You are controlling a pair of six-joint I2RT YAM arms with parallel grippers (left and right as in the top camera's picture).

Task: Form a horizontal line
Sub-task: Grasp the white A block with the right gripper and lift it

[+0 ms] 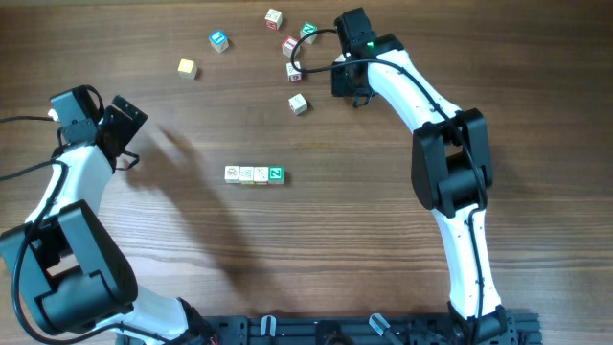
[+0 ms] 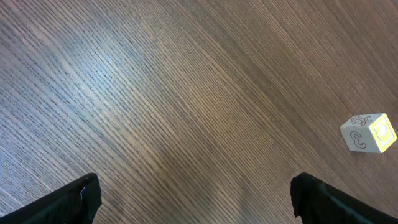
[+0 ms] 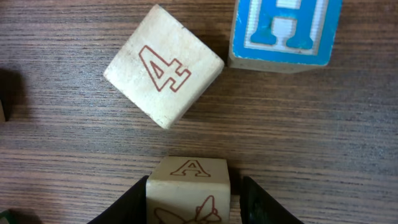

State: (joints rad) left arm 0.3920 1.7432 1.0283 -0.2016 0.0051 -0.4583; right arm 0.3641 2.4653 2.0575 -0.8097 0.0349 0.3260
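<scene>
A horizontal line of cubes lies mid-table: three cream cubes point(image 1: 246, 173) touching edge to edge, with a green-faced cube point(image 1: 276, 173) at the right end. My right gripper point(image 1: 337, 80) is at the loose pile at the back. In the right wrist view its fingers point(image 3: 193, 202) straddle a cream cube marked A point(image 3: 189, 183). The left finger touches the cube and a narrow gap shows at the right finger. My left gripper point(image 1: 129, 129) is far left, open and empty over bare wood point(image 2: 193, 199).
Just ahead of the A cube lie a cream cube marked 4 point(image 3: 163, 73) and a blue H cube point(image 3: 285, 31). Loose cubes are scattered at the back: blue point(image 1: 219, 40), yellow point(image 1: 187, 67) point(image 2: 368, 132), cream point(image 1: 274, 17), green point(image 1: 308, 32), red point(image 1: 290, 45) and cream point(image 1: 298, 103).
</scene>
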